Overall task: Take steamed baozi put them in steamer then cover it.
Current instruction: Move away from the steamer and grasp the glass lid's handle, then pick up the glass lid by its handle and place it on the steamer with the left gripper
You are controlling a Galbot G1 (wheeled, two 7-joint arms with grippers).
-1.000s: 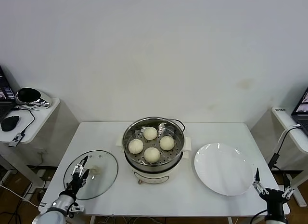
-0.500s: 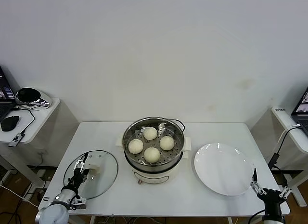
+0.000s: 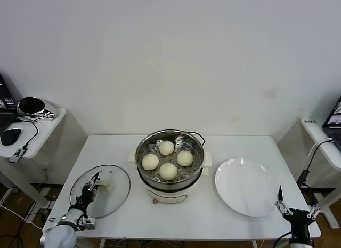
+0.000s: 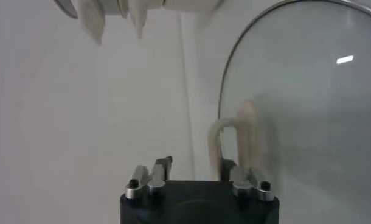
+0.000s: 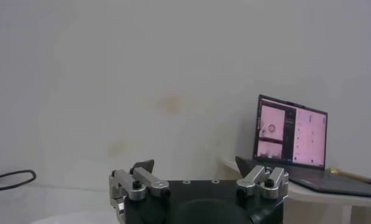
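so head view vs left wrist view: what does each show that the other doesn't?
Head view only: the whole steamer with four steamed baozi on its tray, the white plate to its right, the whole table, the right tool open at the table's near right corner, and side desks.

Left wrist view only: a close look at the cream handle of the cover, standing up just ahead of the left tool.

Both: the glass cover lying flat on the table left of the steamer, with the left tool at its handle.
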